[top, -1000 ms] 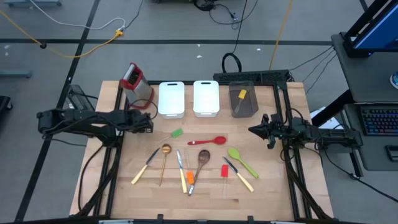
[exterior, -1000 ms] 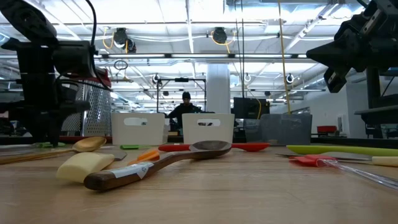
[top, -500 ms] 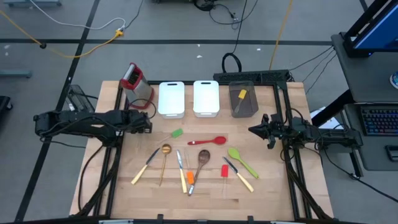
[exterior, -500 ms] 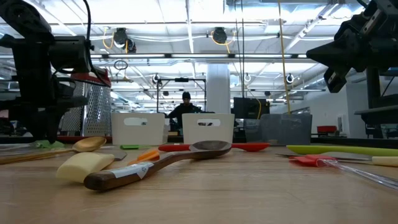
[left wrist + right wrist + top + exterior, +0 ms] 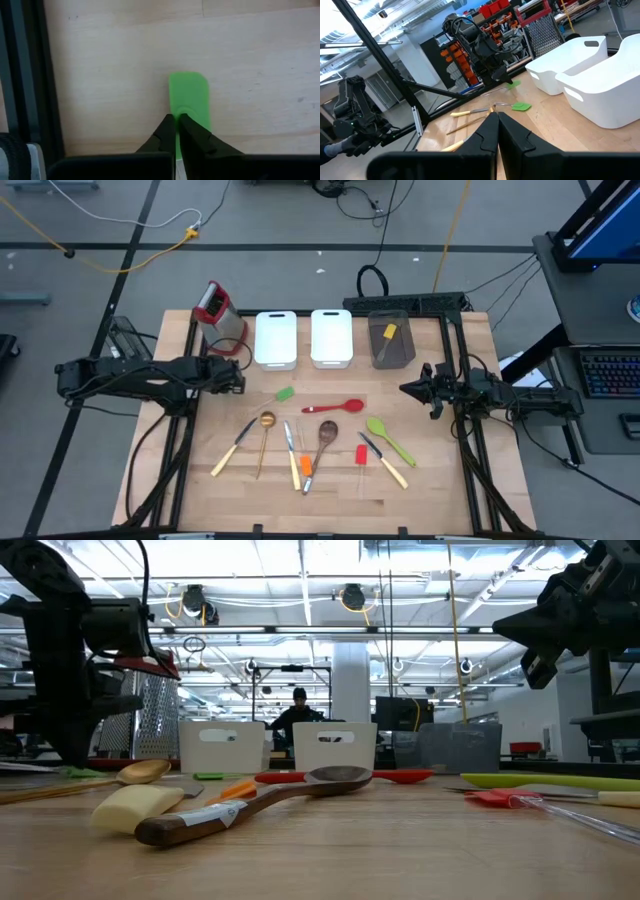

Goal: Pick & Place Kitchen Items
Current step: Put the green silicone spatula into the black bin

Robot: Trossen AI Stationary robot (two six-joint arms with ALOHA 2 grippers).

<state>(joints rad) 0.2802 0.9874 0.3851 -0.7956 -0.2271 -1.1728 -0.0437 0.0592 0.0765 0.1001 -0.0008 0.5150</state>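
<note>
Presently, the L arm reaches in from the table (image 5: pixel 440 480) edge on the box grater (image 5: pixel 218 315) side. The left gripper (image 5: pixel 176 117) sits low, just in front of the grater and toward the table's near edge. Its fingers are pressed together with no gap showing between them. A small green spatula (image 5: pixel 189 97) lies flat on the wood directly under and past the tips. Whether its thin handle is pinched or merely covered cannot be told from the wrist view. A second green spatula (image 5: pixel 284 394) lies farther from the grater, toward table centre. The red spoon (image 5: pixel 335 407), gold spoon (image 5: pixel 266 423), wooden spoon (image 5: pixel 325 435) and other utensils are spread beyond it. One yellow spatula (image 5: pixel 388 333) already lies in the grey tray (image 5: pixel 392 340), the tray farthest from the grater, and the two white trays (image 5: pixel 275 340) stand between. The right gripper (image 5: pixel 406 389) waits at the table side opposite the grater, raised, fingers shut on nothing. Risks, as judged: the fingers may have met beside the handle rather than on it, so a lift would come up empty. A pinch on the slick, slim handle near the blade could also let the spatula swivel or drop en route to a tray. With the grater this near the arm, a careless upward swing might clip and topple it.
</note>
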